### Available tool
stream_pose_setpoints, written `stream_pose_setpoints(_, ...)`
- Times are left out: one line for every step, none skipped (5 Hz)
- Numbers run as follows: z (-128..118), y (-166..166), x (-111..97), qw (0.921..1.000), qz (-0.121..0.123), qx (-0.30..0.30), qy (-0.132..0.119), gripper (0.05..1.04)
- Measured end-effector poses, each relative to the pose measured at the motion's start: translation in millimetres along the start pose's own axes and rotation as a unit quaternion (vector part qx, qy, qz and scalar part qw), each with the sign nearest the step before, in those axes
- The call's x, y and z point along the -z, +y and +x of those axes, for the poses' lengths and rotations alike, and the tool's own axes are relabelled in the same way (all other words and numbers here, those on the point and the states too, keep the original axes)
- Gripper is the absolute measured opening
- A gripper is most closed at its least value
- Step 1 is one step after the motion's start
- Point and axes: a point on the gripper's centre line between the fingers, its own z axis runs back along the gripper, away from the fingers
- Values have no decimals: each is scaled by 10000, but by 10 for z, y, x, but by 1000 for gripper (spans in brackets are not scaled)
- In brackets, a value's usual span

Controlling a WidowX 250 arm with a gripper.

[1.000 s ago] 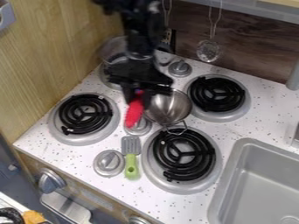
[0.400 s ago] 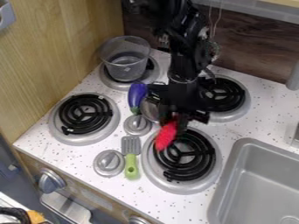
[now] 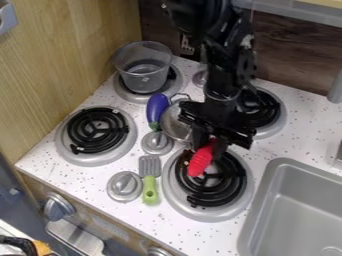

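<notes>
Hanging over the black coil burner nearest the sink's left side [image 3: 194, 185], the black two-finger gripper [image 3: 212, 144] pinches the upper end of a bright red, bumpy, elongated object [image 3: 200, 163] between its fingers. The red object slants down and to the left over the coils; whether its lower end touches them cannot be told.

Just left of the gripper, a shiny round metal bowl with wire loops [image 3: 175, 124] sits on the white speckled counter [image 3: 53, 162], partly hidden by the arm. Beside the bowl lies a glossy purple toy eggplant with a green top [image 3: 157, 106], its green end near a round silver knob [image 3: 157, 143]. Farther back, a clear, tall-sided pot [image 3: 141, 67] stands on another burner. Toward the front edge, a spatula with a grey slotted head and a lime-green handle [image 3: 150, 190] lies between a second silver knob [image 3: 124, 186] and the burner under the red object. A grey rectangular sink [image 3: 294, 210] is set into the counter at right.
</notes>
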Motion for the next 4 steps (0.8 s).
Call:
stream_pose_setpoints(6,-27,29,10000,-60,-67,-1,349)
stream_pose_setpoints(-17,-131,53,9999,-96,54,14,349)
stream_pose_setpoints(-48,-186,160,9997,-228,-27,42,349)
stream_pose_setpoints(-94,-220,261,9994,-333,2,91,349)
